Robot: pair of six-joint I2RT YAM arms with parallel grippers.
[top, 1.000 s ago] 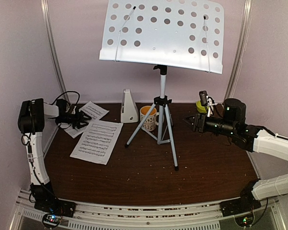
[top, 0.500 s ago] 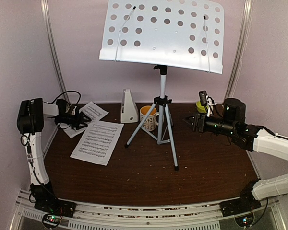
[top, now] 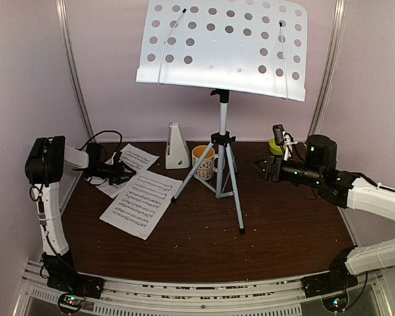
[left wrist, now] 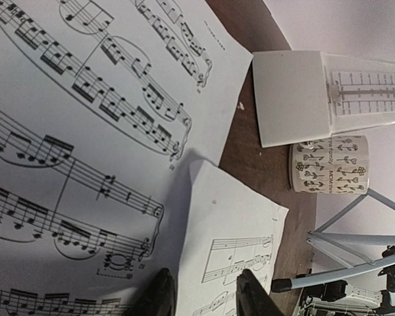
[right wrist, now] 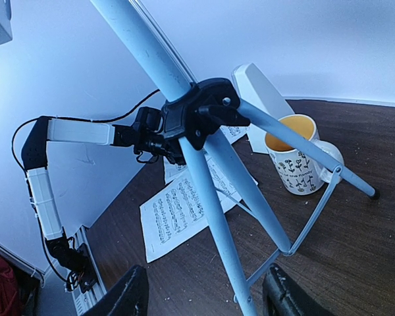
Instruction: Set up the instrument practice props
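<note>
The pale perforated music stand (top: 220, 49) rises on its grey tripod (top: 222, 172) at the table's middle. A white metronome (top: 176, 146) (left wrist: 329, 95) stands behind and left of the tripod. Two sheet-music pages lie at the left: the rear page (top: 135, 158) (left wrist: 85, 118) and the front page (top: 140, 203) (left wrist: 234, 243), overlapping. My left gripper (top: 122, 172) (left wrist: 204, 297) is low over their overlap, jaws apart, with the front page's lifted edge between the fingertips. My right gripper (top: 263, 168) (right wrist: 204, 299) hovers open to the right of the tripod, a tripod leg (right wrist: 214, 210) ahead of it.
A patterned mug (top: 203, 161) (right wrist: 296, 158) with an orange inside stands between the metronome and the tripod. A small green bowl (top: 276, 145) sits at the back right behind the right arm. Pale walls close in the back and both sides.
My left gripper has moved right onto the pages and narrowed its jaws. Both pages have slid right, and the front one has turned. The right arm is still.
</note>
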